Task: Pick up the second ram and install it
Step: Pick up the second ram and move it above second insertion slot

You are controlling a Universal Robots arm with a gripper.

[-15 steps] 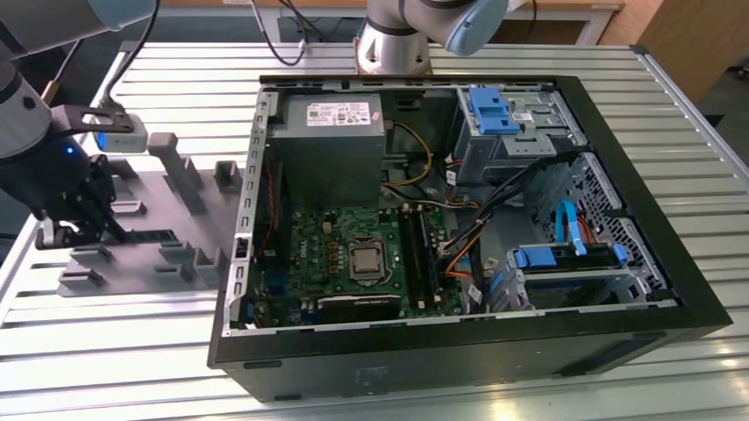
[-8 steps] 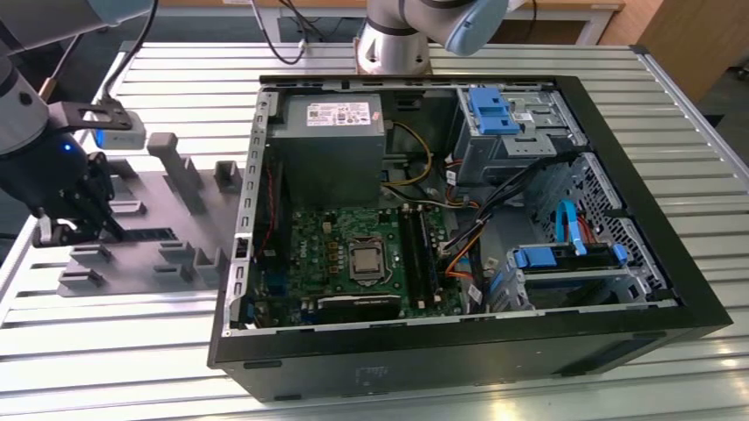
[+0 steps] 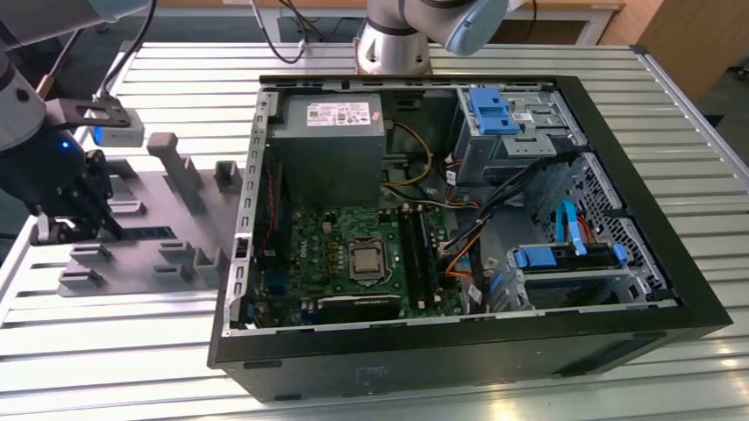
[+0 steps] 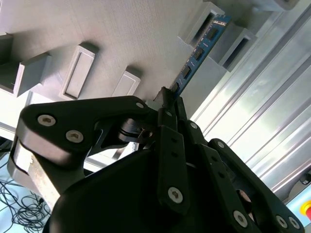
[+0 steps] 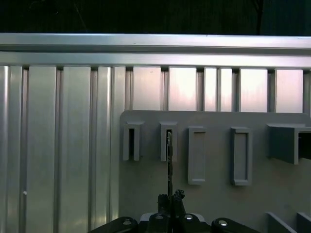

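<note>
Gripping the second ram (image 4: 199, 51), the black jaws are closed on its near end, one finger pressed against each flat face. The stick is blue-green with a row of black chips along the face seen in the second wrist view. Its far end sits between two raised grey posts of the tray (image 4: 121, 29). In the first wrist view the second ram (image 5: 169, 160) shows edge-on as a thin line. It runs from the jaws to a slotted post on the tray (image 5: 214, 194).

In the exterior view the arm's wrist hangs low over the grey tray (image 3: 140, 184) at the exterior view's left, with the second ram (image 3: 146, 233) lying close along the tray surface. Whether the stick is lifted clear of its slot cannot be told.

The tray rests on the slatted metal desk (image 3: 117, 351), just beside an open computer case (image 3: 690, 307). The green motherboard (image 3: 328, 237) lies flat inside the case, well apart from the jaws.
</note>
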